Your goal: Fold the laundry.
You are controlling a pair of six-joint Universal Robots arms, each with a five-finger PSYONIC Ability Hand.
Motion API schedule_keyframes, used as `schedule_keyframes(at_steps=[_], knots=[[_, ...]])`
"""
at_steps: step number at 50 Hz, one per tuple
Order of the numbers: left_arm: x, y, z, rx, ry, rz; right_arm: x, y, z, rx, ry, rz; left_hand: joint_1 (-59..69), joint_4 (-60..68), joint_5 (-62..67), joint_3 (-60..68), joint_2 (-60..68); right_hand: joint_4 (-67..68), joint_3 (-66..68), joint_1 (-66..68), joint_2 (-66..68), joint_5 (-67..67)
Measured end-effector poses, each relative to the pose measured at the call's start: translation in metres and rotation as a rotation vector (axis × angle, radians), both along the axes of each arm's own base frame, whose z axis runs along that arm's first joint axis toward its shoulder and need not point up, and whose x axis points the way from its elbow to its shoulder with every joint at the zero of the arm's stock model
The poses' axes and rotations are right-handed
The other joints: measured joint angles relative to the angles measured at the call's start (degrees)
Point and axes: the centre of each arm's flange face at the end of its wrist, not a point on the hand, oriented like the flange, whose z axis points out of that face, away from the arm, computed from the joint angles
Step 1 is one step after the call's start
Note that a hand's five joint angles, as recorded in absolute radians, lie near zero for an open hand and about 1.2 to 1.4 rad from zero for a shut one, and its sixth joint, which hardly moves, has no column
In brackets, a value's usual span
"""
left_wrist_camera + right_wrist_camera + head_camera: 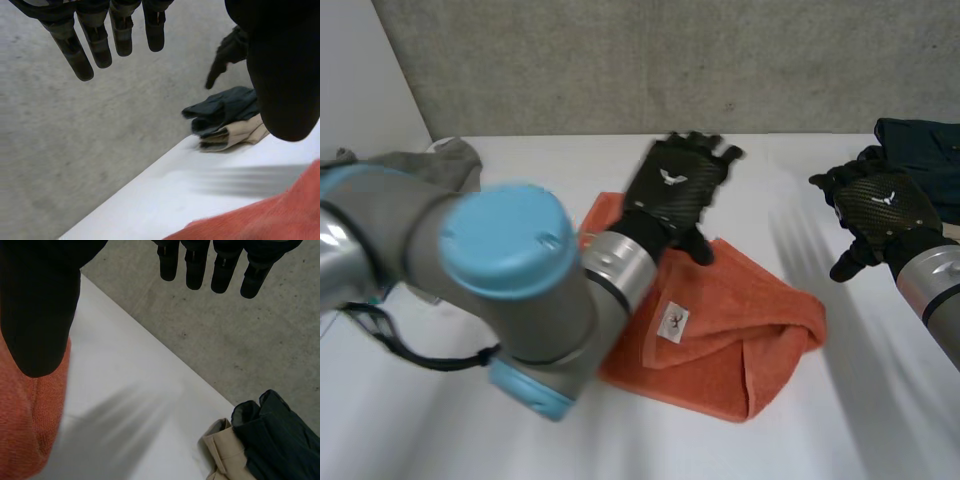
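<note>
The left hand (pixel 675 185) is released, its fingers (pixel 95 45) straight and spread with nothing in them, held over the far edge of the orange towel (pixel 720 330). The right hand (pixel 882 205) is released as well, fingers (pixel 222 270) straight and empty, well to the right of the towel.

The towel lies near the middle of the white table (pixel 840 440). It is thick terry cloth, not yet folded, lying loosely in an uneven shape. A small white label (pixel 674 322) shows on its upper layer, and one flap is turned over at the right end, leaving a rounded fold there. Its long axis runs diagonally, from the far left under the left forearm to the near right.

Beyond the right hand, at the table's far right corner, a dark garment (pixel 280 440) lies on a beige one (pixel 222 455). A grey cloth (pixel 450 160) lies at the far left.
</note>
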Motion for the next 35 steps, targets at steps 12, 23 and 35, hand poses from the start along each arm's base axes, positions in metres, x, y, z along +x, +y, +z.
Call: schedule_keyframes(at_steps=[12,23,35], knots=[[0.103,-0.008,0.019,0.044,-0.197,0.295,0.021,0.021,0.026,0.046,0.065,0.145,0.00,0.00,0.00,0.00,0.00,0.00,0.00,0.00,0.00,0.02],[0.140,0.025,-0.041,0.129,-0.461,0.360,0.079,0.071,0.012,0.082,0.238,0.476,0.00,0.00,0.00,0.00,0.00,0.00,0.00,0.00,0.00,0.02],[0.146,0.036,-0.074,0.156,-0.527,0.347,0.145,0.075,-0.063,-0.102,0.495,0.694,0.18,0.16,0.18,0.11,0.13,4.68,4.82,4.25,4.81,4.60]])
